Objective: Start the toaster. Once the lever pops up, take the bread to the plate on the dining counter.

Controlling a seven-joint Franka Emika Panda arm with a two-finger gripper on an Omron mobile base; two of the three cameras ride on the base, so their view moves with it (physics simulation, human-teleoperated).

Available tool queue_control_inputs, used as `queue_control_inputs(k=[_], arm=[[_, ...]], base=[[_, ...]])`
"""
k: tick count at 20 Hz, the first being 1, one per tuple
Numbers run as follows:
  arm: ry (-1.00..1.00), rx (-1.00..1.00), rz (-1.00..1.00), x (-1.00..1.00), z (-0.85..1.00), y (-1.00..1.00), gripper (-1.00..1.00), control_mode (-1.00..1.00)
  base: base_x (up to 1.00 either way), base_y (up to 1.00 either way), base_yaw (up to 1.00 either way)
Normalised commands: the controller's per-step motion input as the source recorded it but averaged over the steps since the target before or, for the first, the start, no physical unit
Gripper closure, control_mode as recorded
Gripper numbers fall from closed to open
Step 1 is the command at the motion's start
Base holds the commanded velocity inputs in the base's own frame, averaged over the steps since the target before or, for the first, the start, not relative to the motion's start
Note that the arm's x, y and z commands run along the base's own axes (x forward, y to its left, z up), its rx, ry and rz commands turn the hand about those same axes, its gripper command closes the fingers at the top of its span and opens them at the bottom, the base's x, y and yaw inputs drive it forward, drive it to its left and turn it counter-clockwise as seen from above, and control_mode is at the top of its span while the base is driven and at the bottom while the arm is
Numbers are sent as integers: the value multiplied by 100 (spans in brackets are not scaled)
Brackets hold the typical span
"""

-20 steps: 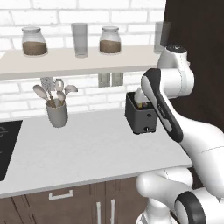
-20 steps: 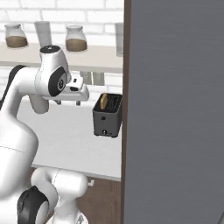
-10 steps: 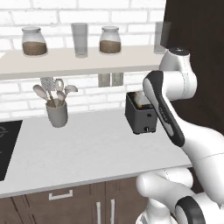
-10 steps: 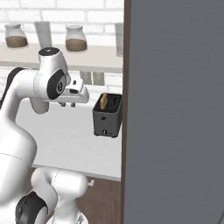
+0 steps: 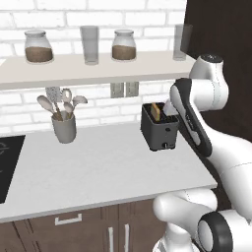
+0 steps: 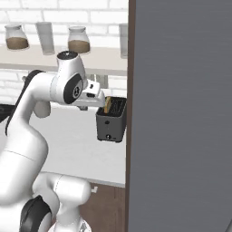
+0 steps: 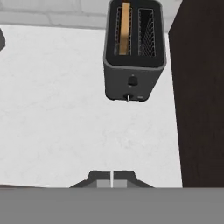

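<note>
Above the white desk (image 7: 65,109), my end effector (image 7: 112,179) hangs clenched on nothing, short of the toaster (image 7: 133,52).
Through my hand camera the black toaster stands ahead of my touching fingertips (image 7: 101,178), apart from them, its small lever low on the near face. Bread (image 7: 125,28) stands upright in its left slot, a dark cabinet wall (image 7: 199,87) just beside the toaster's right.

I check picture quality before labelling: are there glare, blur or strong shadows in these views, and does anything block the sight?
Left base view: even light, sharp, soft shadow under the toaster. Right base view: a flat grey panel blocks the right half. Hand view: no glare, the bread is crisp in its slot.
</note>
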Motion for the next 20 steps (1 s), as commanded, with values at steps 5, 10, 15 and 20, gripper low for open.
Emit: queue_control_inputs(k=[5,10,15,20], arm=[[0,0,0,35,-20,-6,100,-100],[0,0,0,32,-38,-3,100,-100],[0,0,0,26,-30,-17,100,-100],[0,0,0,18,-32,-20,100,-100]], base=[[0,0,0],[0,0,0],[0,0,0],[0,0,0]])
